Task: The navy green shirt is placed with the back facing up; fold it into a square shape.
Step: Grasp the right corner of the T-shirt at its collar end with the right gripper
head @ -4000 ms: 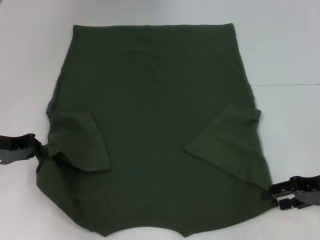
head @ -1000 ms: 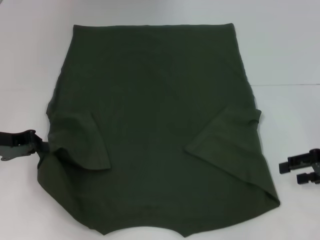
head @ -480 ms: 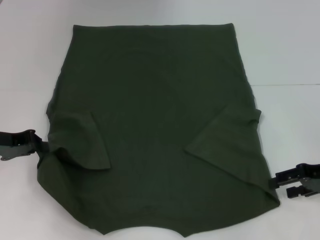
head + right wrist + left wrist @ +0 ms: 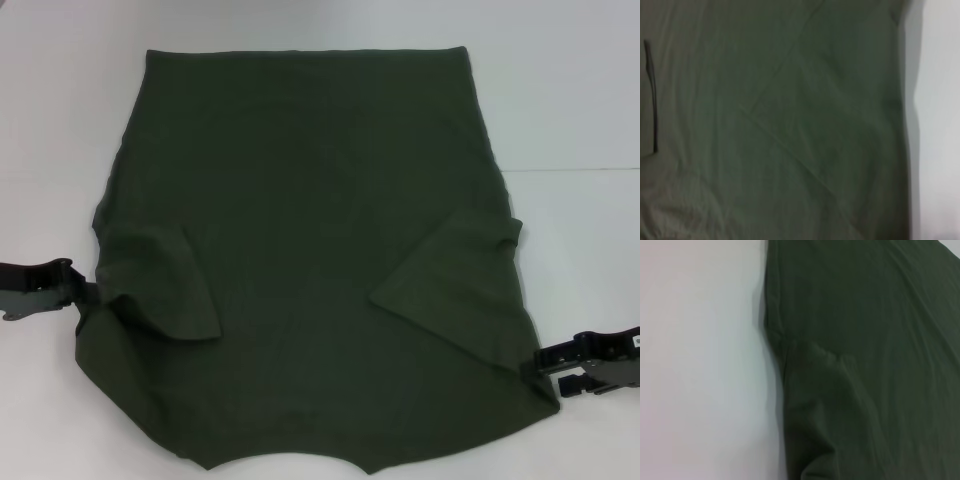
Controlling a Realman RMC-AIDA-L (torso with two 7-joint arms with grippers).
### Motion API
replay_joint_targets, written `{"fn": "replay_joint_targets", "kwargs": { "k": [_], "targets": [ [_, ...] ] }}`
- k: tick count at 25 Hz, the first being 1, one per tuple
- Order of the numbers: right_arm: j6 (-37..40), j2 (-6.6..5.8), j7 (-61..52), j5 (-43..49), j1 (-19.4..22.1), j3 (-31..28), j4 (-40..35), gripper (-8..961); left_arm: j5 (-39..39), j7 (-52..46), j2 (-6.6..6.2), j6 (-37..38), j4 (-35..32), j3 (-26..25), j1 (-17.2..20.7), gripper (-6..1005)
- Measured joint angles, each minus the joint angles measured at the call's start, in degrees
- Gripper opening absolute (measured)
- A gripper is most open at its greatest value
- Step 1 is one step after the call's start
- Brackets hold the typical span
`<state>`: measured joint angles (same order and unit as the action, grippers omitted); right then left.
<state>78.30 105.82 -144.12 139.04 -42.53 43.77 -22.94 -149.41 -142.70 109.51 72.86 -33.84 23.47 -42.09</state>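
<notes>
The shirt point(image 4: 310, 250) takes up most of the white table point(image 4: 570, 110), lying flat. Its straight far edge sits well up the table, and the near edge with a curved dip in it runs right to the bottom of the head view. Both sleeves are already folded in onto the body: the left sleeve point(image 4: 160, 285) lies as a flap near the left edge, and the right sleeve point(image 4: 455, 275) lies as a slanted flap near the right edge. The side edges flare outward toward the near corners.

There's plenty of bare table on either side of the shirt and beyond its far edge, and nothing else is sitting on it, so nothing blocks either arm. The only tight spot is the near edge.

The left gripper point(image 4: 82, 292) comes in low and sideways from the left of the shirt, right at the left edge just below the folded left sleeve. The fabric bunches up at its tip, so it looks clamped on the shirt edge. The left wrist view just shows that edge against the table.

The right gripper point(image 4: 545, 368) comes in flat from the right, with its tip touching the shirt's near right corner. Its two fingers point(image 4: 575, 348) are parted with a gap between them, so it hasn't closed on anything. The right wrist view is filled with shirt fabric, with a strip of table beside it.
</notes>
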Motion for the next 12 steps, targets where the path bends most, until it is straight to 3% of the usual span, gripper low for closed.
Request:
{"fn": "replay_joint_targets", "kwargs": {
  "k": [12],
  "targets": [
    [-1.93, 1.62, 0.40, -0.15, -0.34, 0.58, -0.01, 779, 0.60, -0.09, -0.01, 0.00, 0.00, 0.00, -0.01, 4]
  ]
}}
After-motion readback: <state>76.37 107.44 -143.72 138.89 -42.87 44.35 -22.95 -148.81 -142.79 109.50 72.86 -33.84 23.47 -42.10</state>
